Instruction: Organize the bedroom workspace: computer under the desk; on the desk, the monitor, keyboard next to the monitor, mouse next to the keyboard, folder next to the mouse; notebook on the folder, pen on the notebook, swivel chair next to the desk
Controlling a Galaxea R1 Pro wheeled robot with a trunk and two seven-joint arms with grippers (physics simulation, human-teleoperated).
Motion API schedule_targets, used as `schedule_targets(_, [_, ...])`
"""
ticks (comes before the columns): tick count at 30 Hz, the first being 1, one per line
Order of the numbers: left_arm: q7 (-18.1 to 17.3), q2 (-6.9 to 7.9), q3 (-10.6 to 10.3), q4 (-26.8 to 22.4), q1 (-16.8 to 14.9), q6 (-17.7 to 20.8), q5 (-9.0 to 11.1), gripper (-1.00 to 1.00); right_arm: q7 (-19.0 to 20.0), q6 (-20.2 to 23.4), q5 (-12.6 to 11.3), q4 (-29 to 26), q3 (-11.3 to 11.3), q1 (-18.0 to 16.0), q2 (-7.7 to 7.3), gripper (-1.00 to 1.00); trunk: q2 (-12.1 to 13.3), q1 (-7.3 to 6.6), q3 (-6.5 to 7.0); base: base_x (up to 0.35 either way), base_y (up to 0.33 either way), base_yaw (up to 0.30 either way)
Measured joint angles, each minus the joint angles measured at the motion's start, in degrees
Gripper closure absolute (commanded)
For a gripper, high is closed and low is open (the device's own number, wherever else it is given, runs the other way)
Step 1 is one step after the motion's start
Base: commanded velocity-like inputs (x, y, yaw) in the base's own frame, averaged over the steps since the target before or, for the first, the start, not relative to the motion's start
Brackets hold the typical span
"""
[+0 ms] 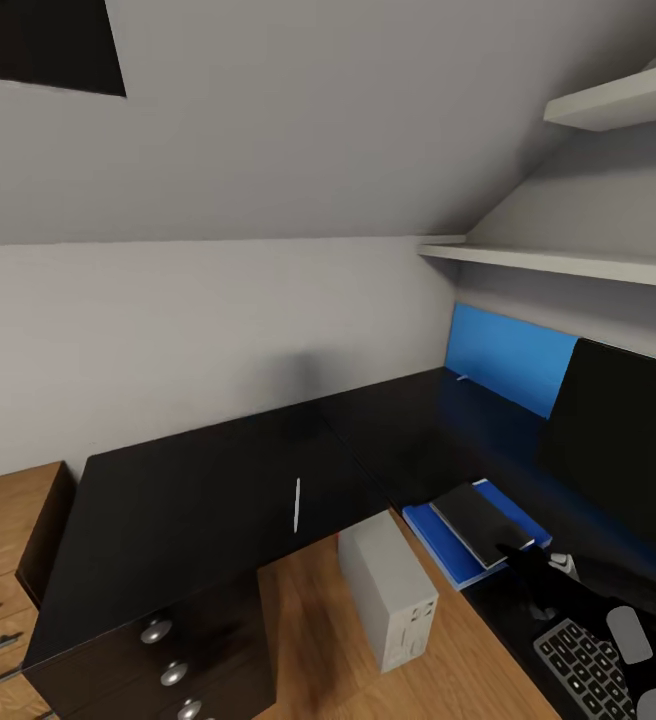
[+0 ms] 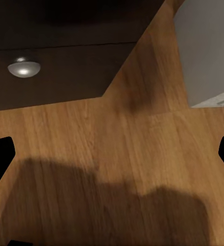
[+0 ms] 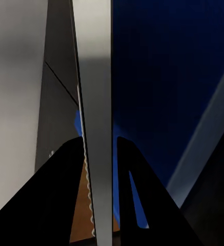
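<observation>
Black L-shaped desk [image 1: 198, 500] under sloped wall: pen [image 1: 297, 504] lying alone, folder [image 1: 438, 540] near monitor [image 1: 623, 450]. Right gripper [image 3: 99, 195] clamped on notebook [image 1: 483, 520] above folder. Left gripper [image 2: 112, 154] spread, empty, over wooden floor [image 2: 91, 154].

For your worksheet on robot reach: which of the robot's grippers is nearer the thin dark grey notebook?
The right gripper: it is shut on the thin dark grey notebook, gripping its edge. The left gripper hangs open over the wooden floor, apart from it.
</observation>
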Motion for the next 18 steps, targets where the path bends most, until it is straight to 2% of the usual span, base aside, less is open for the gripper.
schedule_targets(13, [0.0,0.0,0.0,0.0,0.0,0.0,0.0,-1.0,0.0,0.0,0.0,0.0,0.0,0.0,-0.02,1.0,0.0,0.0,0.0,0.0,0.0,0.0])
schedule_targets(14, [0.0,0.0,-0.1,0.0,0.0,0.0,0.0,-1.0,-0.1,0.0,0.0,0.0,0.0,0.0,-0.02,-1.0,0.0,0.0,0.0,0.0,0.0,0.0])
schedule_targets(15, [0.0,0.0,-0.1,0.0,0.0,0.0,0.0,-1.0,-0.1,-0.4,1.0,0.0,0.0,0.0,-0.02,-1.0,0.0,0.0,-0.01,0.0,0.0,0.0])
schedule_targets(18, [0.0,0.0,-0.1,0.0,0.0,0.0,0.0,-1.0,-0.8,-0.5,1.1,0.0,0.0,0.0,-0.02,-1.0,0.0,0.0,-0.01,0.0,0.0,0.0])
